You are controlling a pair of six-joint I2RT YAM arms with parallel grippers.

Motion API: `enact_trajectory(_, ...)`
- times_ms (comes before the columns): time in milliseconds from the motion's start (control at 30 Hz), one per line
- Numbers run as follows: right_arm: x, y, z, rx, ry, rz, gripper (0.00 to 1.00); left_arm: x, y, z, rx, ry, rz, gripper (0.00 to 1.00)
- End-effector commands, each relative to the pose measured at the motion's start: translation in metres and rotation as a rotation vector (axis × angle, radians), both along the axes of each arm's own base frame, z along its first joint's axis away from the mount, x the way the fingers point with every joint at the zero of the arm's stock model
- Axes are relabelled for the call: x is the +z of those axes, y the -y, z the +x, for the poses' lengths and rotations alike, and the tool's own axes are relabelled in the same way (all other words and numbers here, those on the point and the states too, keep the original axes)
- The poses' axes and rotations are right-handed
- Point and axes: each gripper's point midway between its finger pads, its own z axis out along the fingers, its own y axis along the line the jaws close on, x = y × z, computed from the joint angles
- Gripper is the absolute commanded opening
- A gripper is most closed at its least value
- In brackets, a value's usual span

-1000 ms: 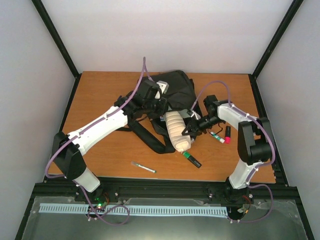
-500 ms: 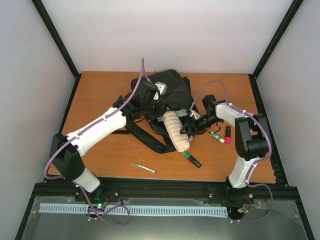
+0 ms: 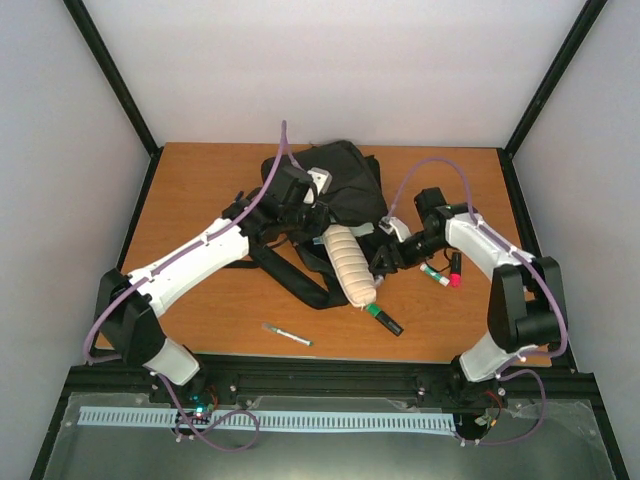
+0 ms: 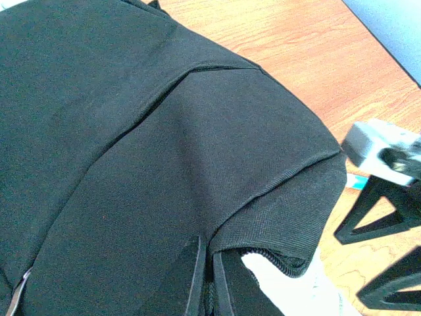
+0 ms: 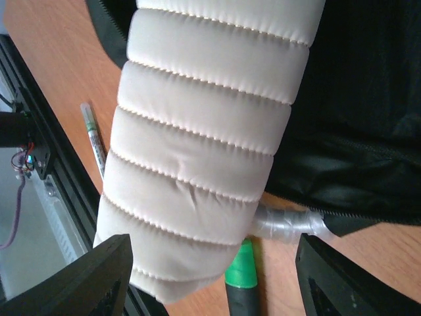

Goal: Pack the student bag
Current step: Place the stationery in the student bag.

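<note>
The student bag (image 3: 345, 180), a black backpack, lies at the back middle of the table. My left gripper (image 3: 305, 213) is shut on a fold of its fabric by the zip opening (image 4: 205, 280). A cream quilted pouch (image 3: 350, 265) lies slanted with its far end inside that opening and its near end on the table. The right wrist view shows the pouch (image 5: 204, 145) against the bag (image 5: 368, 99). My right gripper (image 3: 386, 258) stands open just right of the pouch, its jaws wide apart (image 5: 217, 283) and holding nothing.
A green marker (image 3: 383, 318) lies just in front of the pouch. A thin pen (image 3: 287, 334) rests near the front edge. A red marker (image 3: 455, 270) and a green-and-white one (image 3: 433, 272) lie under the right arm. Black straps (image 3: 290, 275) trail over the table.
My right gripper has opened, let go of the pouch and drawn back slightly to the right. The pouch lies about where it was. The left gripper keeps its hold.
</note>
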Motion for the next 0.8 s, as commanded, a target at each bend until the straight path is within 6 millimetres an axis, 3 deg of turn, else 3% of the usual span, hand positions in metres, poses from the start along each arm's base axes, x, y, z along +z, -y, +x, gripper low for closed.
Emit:
enact_trajectory(0, 0.014, 0.009, -0.014, 0.1, 0.14, -0.035, 0.68, 0.041, 0.002, -0.002, -0.016, 0.103, -0.077, 0.01)
enact_trajectory(200, 0.019, 0.017, -0.032, 0.246, 0.351, -0.128, 0.65, 0.039, -0.002, -0.003, -0.008, 0.103, -0.066, 0.01)
enact_trajectory(433, 0.022, 0.004, -0.063, 0.555, 0.706, -0.302, 0.65, 0.035, -0.004, -0.004, -0.001, 0.096, -0.056, 0.01)
enact_trajectory(600, 0.001, 0.002, -0.061, 0.677, 0.846, -0.493, 0.67, 0.037, -0.004, -0.003, 0.0, 0.095, -0.057, 0.01)
enact_trajectory(767, -0.012, -0.01, -0.061, 0.709, 0.897, -0.541, 0.68, 0.041, -0.004, -0.004, 0.0, 0.099, -0.059, 0.01)
